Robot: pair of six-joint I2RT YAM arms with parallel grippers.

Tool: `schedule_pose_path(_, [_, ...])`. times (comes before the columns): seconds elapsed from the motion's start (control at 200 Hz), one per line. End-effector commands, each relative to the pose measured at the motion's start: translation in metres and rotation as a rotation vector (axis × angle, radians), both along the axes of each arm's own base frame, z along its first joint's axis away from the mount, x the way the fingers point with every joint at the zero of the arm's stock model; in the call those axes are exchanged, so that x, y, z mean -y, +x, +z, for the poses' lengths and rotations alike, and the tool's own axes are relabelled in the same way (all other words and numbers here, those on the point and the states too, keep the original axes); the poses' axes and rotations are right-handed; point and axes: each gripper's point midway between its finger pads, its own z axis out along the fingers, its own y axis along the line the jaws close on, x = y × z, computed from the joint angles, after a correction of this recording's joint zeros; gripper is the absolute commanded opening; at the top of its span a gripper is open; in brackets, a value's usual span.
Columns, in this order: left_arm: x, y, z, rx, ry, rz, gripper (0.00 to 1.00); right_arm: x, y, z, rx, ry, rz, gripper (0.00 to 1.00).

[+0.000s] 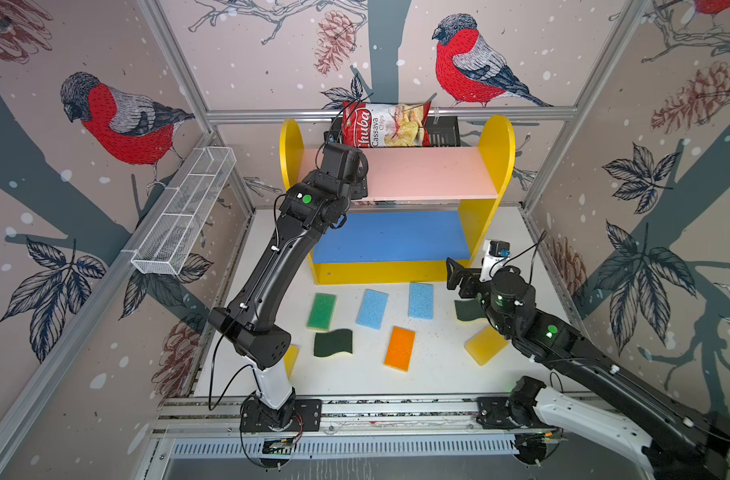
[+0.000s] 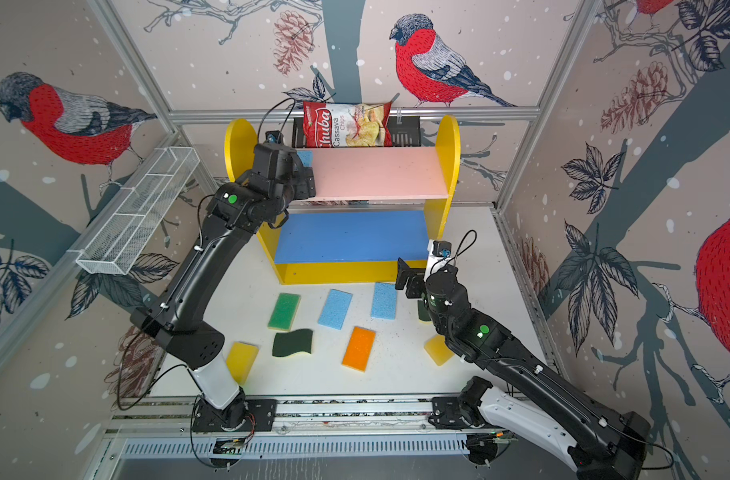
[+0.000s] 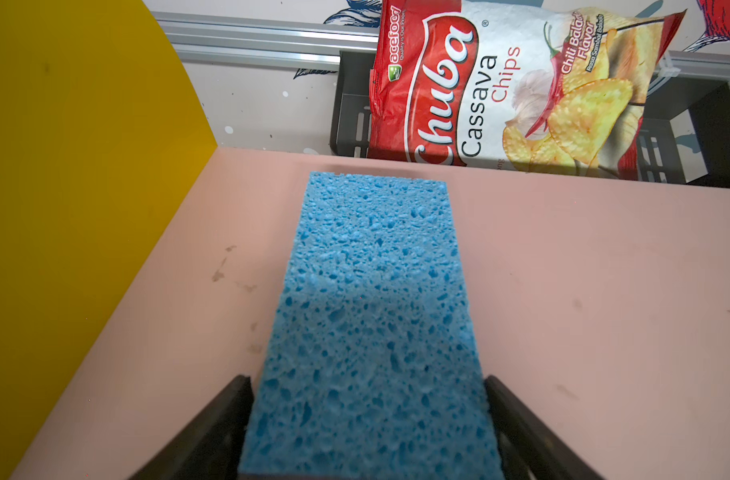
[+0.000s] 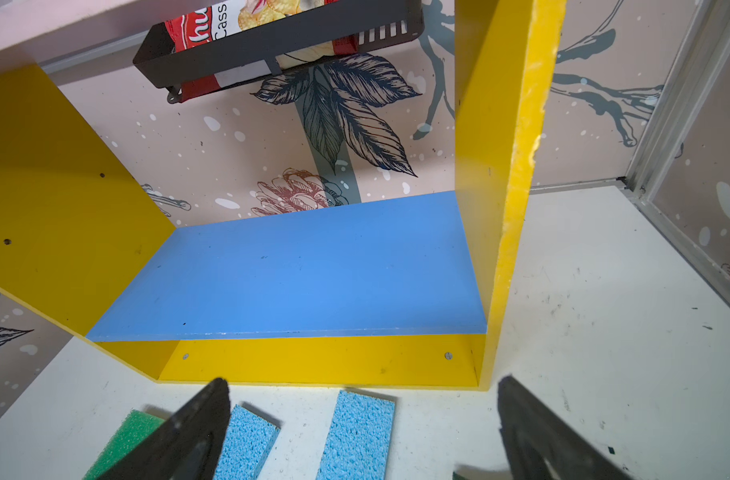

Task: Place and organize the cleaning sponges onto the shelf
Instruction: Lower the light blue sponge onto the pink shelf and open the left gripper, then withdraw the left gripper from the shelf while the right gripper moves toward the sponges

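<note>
One light blue porous rectangular sponge up on the pink upper board of the yellow-sided three-tier shelf. Lying flat, long way in, close to the rounded yellow panel on the left arm's side; looks meant to leave board free for a row. Left gripper straddling its near end, black fingers right against both long edges; pinching or freed, cannot tell. Eight more down on the white bench before the shelf: green-topped rectangle, light blue rectangle, second light blue rectangle, orange-topped rectangle, plain yellow block, second yellow block half behind the left arm, wavy dark-green-on-yellow scourer, second wavy scourer mostly under the right arm. Right gripper low by the shelf's front corner, fingers spread wide, nothing between, facing the bare blue middle board; probably staged for a nearby sponge. Red cassava chips bag in the black wall rack behind: no part of this job.
</note>
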Motion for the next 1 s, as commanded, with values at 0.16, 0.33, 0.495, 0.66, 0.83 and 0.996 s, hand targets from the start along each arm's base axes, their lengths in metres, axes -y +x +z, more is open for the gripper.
schedule_pose_path(0.16, [-0.014,-0.024,-0.058,-0.223,0.096,0.013,0.78,0.0,-0.002,0.001,-0.006,0.026,0.001,1.0])
schedule_pose_path(0.33, [-0.014,-0.026,-0.056,-0.2,0.071,0.005,0.79,0.002,-0.002,0.002,-0.004,0.025,-0.005,1.0])
schedule_pose_path(0.495, [-0.008,-0.027,-0.057,-0.21,0.061,-0.023,0.85,0.001,-0.002,0.002,-0.005,0.023,-0.002,0.99])
schedule_pose_path(0.66, [-0.003,-0.029,-0.047,-0.182,0.027,-0.061,0.88,0.002,-0.002,0.002,-0.003,0.024,-0.004,1.0])
schedule_pose_path(0.83, [0.001,-0.033,-0.04,-0.171,0.006,-0.088,0.92,0.002,-0.003,0.003,-0.003,0.027,-0.003,0.99])
schedule_pose_path(0.996, [-0.007,-0.04,-0.032,-0.152,-0.001,-0.071,0.93,0.004,-0.004,0.004,-0.001,0.028,-0.006,0.99])
